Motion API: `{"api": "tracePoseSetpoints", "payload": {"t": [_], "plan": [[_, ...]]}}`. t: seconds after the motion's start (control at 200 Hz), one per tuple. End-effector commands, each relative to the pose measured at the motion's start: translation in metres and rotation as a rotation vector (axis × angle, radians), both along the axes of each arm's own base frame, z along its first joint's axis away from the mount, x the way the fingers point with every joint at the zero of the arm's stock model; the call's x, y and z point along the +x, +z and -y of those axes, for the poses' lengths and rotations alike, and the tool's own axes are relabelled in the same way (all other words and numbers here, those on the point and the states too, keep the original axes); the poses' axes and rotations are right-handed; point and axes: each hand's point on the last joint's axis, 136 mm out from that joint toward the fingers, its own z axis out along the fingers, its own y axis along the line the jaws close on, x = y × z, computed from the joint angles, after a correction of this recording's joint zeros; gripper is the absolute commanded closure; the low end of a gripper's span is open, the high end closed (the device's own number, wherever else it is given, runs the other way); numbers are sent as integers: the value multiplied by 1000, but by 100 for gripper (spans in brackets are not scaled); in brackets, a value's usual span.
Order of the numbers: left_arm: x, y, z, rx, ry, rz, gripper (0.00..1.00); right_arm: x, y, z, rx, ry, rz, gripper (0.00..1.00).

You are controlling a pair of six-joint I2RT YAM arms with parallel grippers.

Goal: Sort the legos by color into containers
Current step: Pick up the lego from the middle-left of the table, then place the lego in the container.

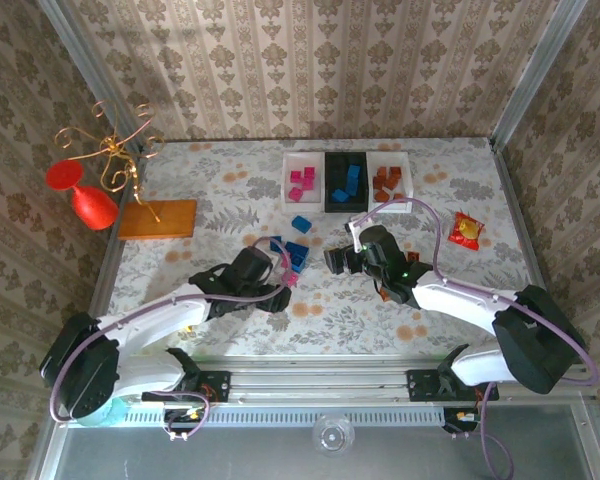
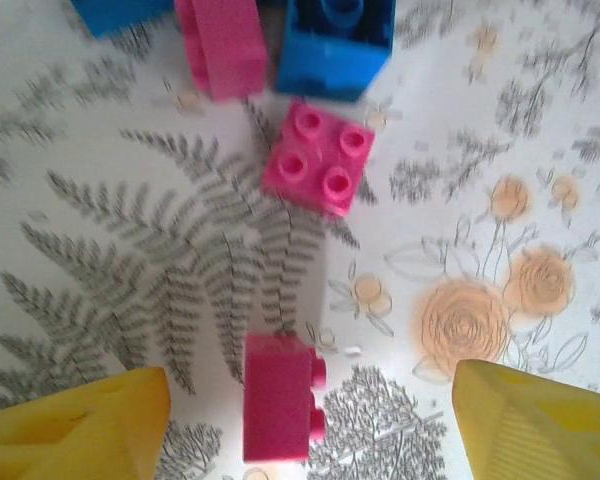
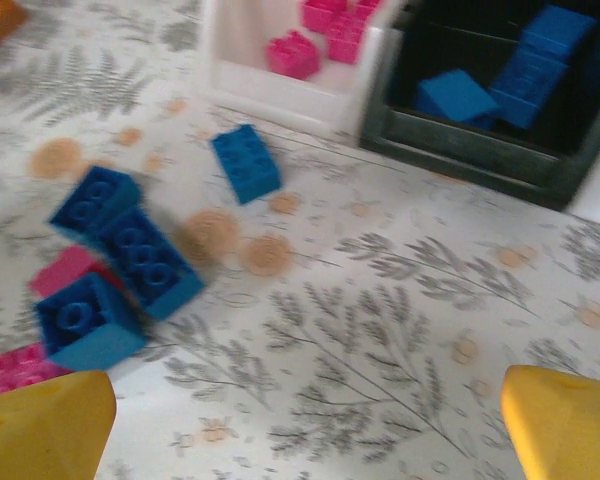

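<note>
Three containers stand in a row at the back: a white tray point(image 1: 287, 165) with pink legos, a black tray point(image 1: 330, 205) with blue ones, and a white tray point(image 1: 408, 168) with orange-brown ones. Loose blue and pink legos point(image 1: 292, 254) lie mid-table, with one blue lego point(image 1: 301, 223) apart. My left gripper point(image 2: 310, 430) is open low over the cloth, and a pink lego point(image 2: 278, 400) lies on its side between the fingers. A pink square lego point(image 2: 318, 158) and a blue lego point(image 2: 335, 45) lie beyond it. My right gripper point(image 3: 305, 430) is open over bare cloth, right of the blue legos point(image 3: 130, 250).
A red-yellow snack packet point(image 1: 467, 230) lies at the right. A flat orange board point(image 1: 158, 218) carries a gold stand and a red goblet point(image 1: 85, 195) at the left. A small reddish piece point(image 1: 386, 293) lies beside my right arm. The trays' near rims point(image 3: 460, 150) rise ahead of the right gripper.
</note>
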Motion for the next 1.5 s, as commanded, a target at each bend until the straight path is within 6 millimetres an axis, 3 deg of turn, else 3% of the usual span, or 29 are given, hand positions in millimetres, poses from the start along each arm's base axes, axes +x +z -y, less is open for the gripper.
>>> {"api": "tracePoseSetpoints", "payload": {"t": [0.0,0.205,0.41,0.535,0.655,0.77,0.855,1.01,1.15,1.26,1.38,1.495], "plan": [[-14,-16,-3,51,-6,-82,29,-19,22,-34,81,234,54,0],[-9,-35,-2,98,10,-99,42,-47,26,-62,129,468,21,0],[-4,-42,2,79,23,-79,60,-42,18,-63,119,449,2,0],[5,-36,-1,58,58,-11,70,-39,18,-62,122,432,1,0],[26,-11,1,-11,114,101,76,-39,23,-60,139,423,21,0],[62,28,12,-109,152,239,76,-36,28,-53,145,373,58,0],[100,58,24,-139,161,322,76,-30,32,-43,140,306,88,0],[175,89,47,-100,137,429,75,-12,29,-15,87,115,98,0],[242,89,69,-75,132,452,74,-8,34,0,80,33,137,0],[284,83,80,-66,137,449,72,-10,42,7,97,9,168,0],[315,76,99,-138,110,420,65,-11,46,13,94,-13,186,0],[322,78,104,-128,99,397,49,-10,46,14,88,-15,184,0]]}}
